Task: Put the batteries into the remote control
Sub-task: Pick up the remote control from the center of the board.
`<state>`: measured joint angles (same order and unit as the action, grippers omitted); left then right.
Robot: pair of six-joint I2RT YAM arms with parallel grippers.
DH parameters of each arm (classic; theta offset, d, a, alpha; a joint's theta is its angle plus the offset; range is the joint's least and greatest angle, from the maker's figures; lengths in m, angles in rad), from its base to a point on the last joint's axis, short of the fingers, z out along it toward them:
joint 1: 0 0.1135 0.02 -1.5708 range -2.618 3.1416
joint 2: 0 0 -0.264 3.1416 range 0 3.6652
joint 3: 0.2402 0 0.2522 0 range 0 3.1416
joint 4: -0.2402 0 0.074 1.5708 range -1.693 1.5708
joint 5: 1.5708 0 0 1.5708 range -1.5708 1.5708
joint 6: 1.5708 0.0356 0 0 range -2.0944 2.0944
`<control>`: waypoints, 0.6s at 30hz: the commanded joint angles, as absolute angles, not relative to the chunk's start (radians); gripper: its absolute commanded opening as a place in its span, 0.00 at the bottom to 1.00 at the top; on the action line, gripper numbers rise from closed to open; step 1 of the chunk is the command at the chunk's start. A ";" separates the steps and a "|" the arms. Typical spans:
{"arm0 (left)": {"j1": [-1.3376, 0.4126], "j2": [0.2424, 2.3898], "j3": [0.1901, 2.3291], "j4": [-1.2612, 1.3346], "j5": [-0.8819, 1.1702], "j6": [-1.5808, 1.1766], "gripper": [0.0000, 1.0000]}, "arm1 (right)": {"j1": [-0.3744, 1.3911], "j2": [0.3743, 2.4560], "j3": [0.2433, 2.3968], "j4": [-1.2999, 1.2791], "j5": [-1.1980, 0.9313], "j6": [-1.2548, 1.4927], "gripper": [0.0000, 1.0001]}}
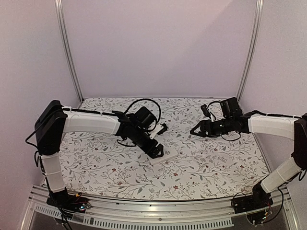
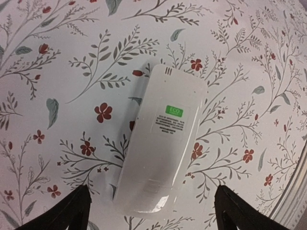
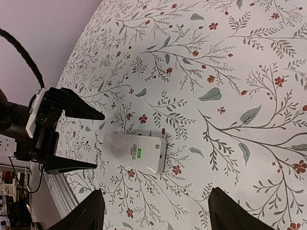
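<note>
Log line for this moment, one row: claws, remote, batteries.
remote control: flat on table, back up, green label showing | left claw: open, straddling its end, no grip | right claw: open, empty, apart | batteries: none in view

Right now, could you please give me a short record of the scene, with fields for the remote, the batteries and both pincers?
remote control: lies flat on the floral cloth, back up, green sticker showing
batteries: none visible in any view
left pincer: open, fingers flanking one end of the remote control, not closed on it
right pincer: open, off to the side, holding nothing
</note>
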<state>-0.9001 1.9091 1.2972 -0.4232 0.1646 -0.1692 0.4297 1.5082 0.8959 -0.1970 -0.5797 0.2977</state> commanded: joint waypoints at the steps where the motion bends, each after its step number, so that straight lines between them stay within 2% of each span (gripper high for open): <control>1: -0.919 1.985 1.361 -0.558 0.126 -0.014 0.90 | 0.418 1.388 0.815 -0.094 -0.481 0.299 0.75; 4: -0.927 2.023 1.379 -0.566 0.104 -0.002 0.90 | 0.414 1.306 0.771 -0.049 -0.449 0.310 0.79; 8: -0.948 2.070 1.403 -0.569 0.060 0.031 0.90 | 0.414 1.223 0.720 -0.011 -0.403 0.361 0.98; 12: -0.977 2.102 1.430 -0.580 0.029 0.054 0.86 | 0.407 1.167 0.684 0.055 -0.416 0.400 0.99; 18: -1.000 2.134 1.451 -0.583 0.003 0.078 0.70 | 0.395 1.132 0.663 0.084 -0.437 0.437 0.99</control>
